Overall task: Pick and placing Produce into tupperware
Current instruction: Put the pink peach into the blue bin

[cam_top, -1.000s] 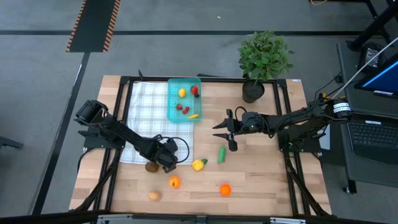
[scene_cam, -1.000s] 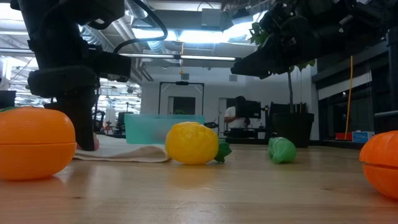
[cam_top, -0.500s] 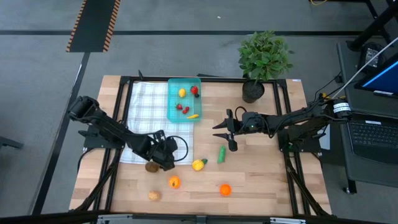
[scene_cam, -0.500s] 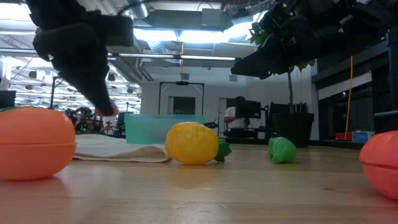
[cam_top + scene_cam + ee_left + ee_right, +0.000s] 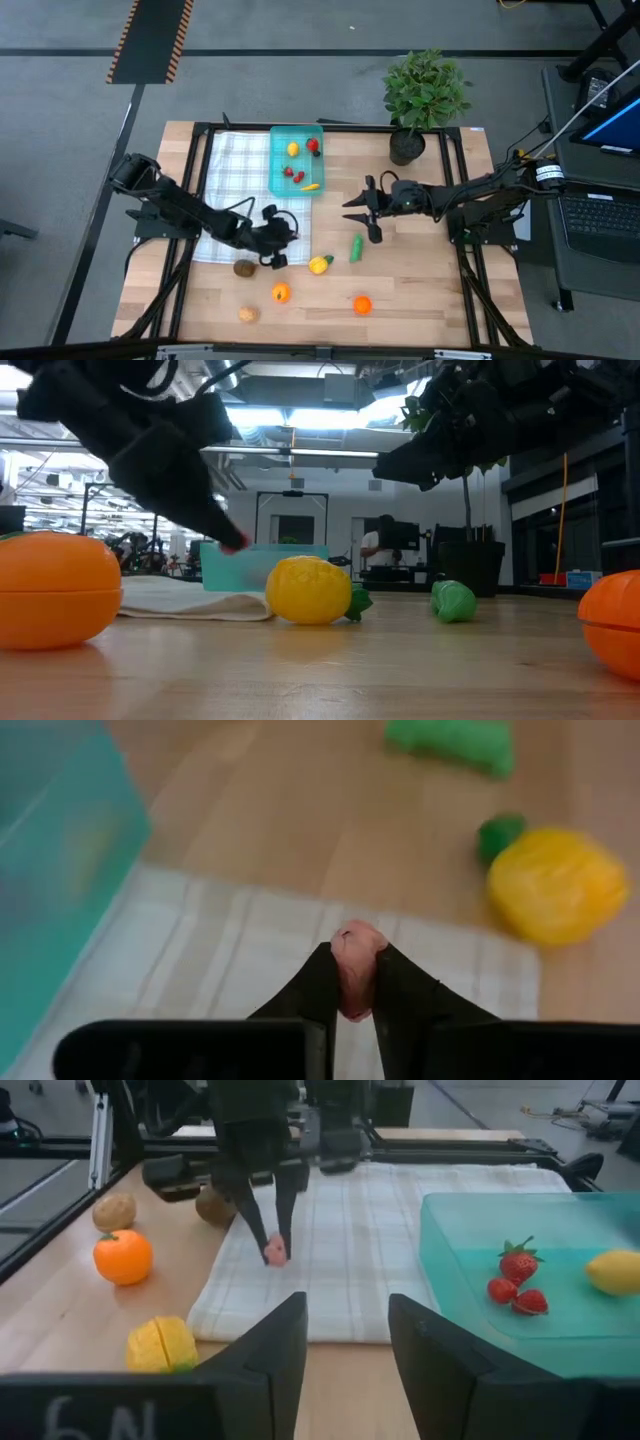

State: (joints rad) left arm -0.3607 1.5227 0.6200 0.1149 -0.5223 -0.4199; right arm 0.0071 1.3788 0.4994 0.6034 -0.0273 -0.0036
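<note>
1. Produce piece: small pink-red bit [image 5: 357,960] pinched between left gripper [image 5: 355,982] fingertips, above white checked cloth [image 5: 228,170], clear of it per low view. Exact fruit too small to tell.
2. Tupperware [image 5: 279,172] at table's far middle, touching cloth's edge; lemon [image 5: 292,149], strawberries [image 5: 517,1261], other small pieces already inside.
3. Left gripper over cloth's near corner; carry across cloth toward tupperware, keep grip pressed, piece tiny and likely to slip.
4. Keep height enough to clear teal wall; lower over a bare patch of floor, away from strawberries, then release low to stop bouncing.
5. Right gripper [image 5: 369,211] hovering mid-table, fingers spread, nothing between them; sits near tupperware's near corner, so route left arm from cloth side.
6. Still out on wood: yellow piece [image 5: 319,265], green piece [image 5: 355,247], two orange pieces [image 5: 281,293] [image 5: 362,305], brown piece [image 5: 243,267], tan piece [image 5: 247,314].
7. Potted plant [image 5: 424,92] at far edge, well apart from path.
</note>
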